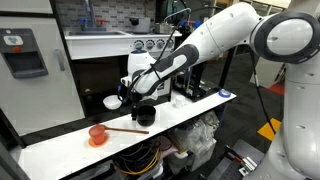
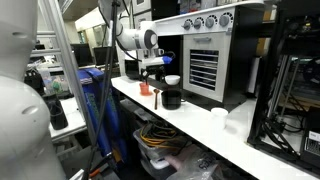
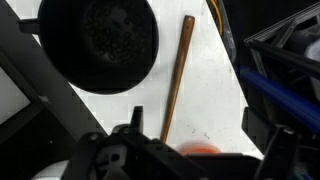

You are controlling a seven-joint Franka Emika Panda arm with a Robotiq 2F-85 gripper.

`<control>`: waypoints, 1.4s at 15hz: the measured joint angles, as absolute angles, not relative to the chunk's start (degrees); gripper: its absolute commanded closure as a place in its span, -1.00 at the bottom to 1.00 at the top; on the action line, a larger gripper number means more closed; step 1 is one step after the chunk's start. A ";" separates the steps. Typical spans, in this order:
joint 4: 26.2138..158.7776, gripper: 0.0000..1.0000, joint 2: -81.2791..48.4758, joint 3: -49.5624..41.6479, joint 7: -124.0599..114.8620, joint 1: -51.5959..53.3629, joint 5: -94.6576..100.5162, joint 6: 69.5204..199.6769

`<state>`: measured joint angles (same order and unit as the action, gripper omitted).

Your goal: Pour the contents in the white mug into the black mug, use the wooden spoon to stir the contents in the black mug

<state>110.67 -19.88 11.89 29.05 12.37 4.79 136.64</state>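
Observation:
The black mug point(image 1: 145, 115) stands on the white table point(image 1: 200, 103), with the white mug point(image 1: 113, 101) just behind it; both show in an exterior view too, black mug point(image 2: 171, 99) and white mug point(image 2: 172, 81). The wooden spoon point(image 1: 127, 131) lies flat in front of the black mug. From the wrist, the black mug point(image 3: 100, 45) has a dark inside and the wooden spoon point(image 3: 177, 78) lies beside it. My gripper point(image 1: 141, 96) hovers above the black mug and spoon. My gripper point(image 3: 200, 128) is open, with nothing held between its fingers.
An orange-red cup point(image 1: 97, 134) on a saucer sits by the spoon's end, and its rim point(image 3: 202, 150) shows under my gripper. A small white cup point(image 2: 218, 115) stands farther along the table. A white oven point(image 2: 205, 50) rises behind the mugs. Bins and cables lie under the table.

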 measured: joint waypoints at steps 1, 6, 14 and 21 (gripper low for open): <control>110.67 -1.00 -20.48 11.90 29.05 12.37 4.79 137.41; 110.15 -1.00 -22.45 12.04 28.39 12.36 4.78 138.73; 109.91 -1.00 -22.55 12.08 28.32 12.36 4.78 138.80; 109.89 -1.00 -22.56 12.09 28.31 12.36 4.78 138.81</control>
<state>109.89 -22.56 12.09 28.31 12.36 4.78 138.81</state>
